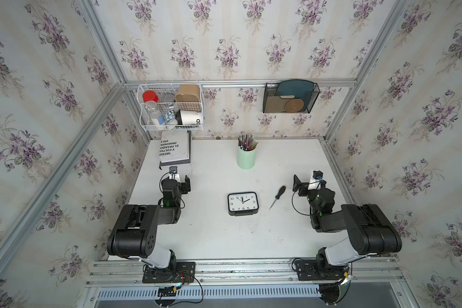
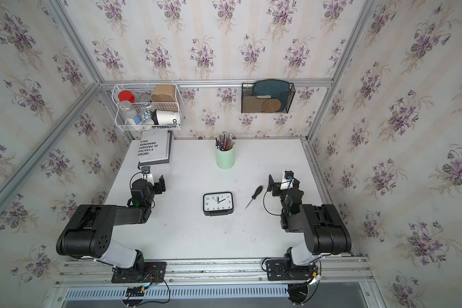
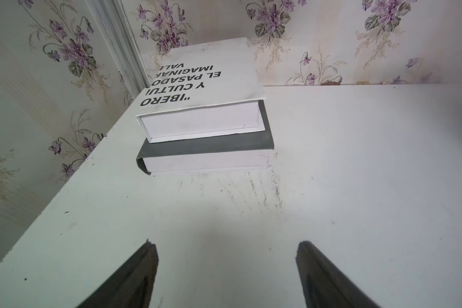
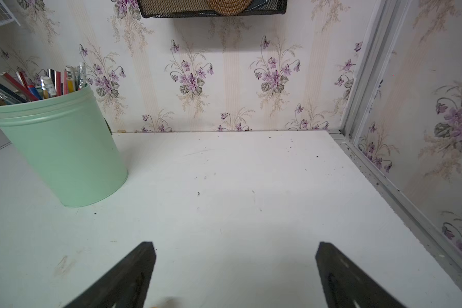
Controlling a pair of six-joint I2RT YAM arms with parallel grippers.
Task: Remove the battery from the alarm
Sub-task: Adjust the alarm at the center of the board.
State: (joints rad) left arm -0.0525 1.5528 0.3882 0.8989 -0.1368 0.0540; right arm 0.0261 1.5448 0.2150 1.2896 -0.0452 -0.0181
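The alarm [image 1: 242, 203] [image 2: 218, 203] lies face up in the middle of the white table [image 1: 211, 232], its white dial and black hands showing. Its back is turned down, and the battery is hidden. My left gripper [image 1: 180, 180] [image 2: 154, 178] [image 3: 227, 244] hovers well to the alarm's left, open, with only bare table between its fingers. My right gripper [image 1: 306, 179] [image 2: 280, 180] [image 4: 235, 244] stands to the alarm's right and a little farther back, also open and empty. Neither wrist view shows the alarm.
A black-handled screwdriver [image 1: 278, 196] [image 2: 254, 196] lies between the alarm and the right gripper. A mint-green cup of pens [image 1: 246, 157] [image 4: 62, 149] stands at the back centre, and two stacked books [image 1: 174, 148] [image 3: 203, 106] at the back left. A wire basket [image 1: 171, 106] and a black mesh holder [image 1: 290, 97] hang on the back wall.
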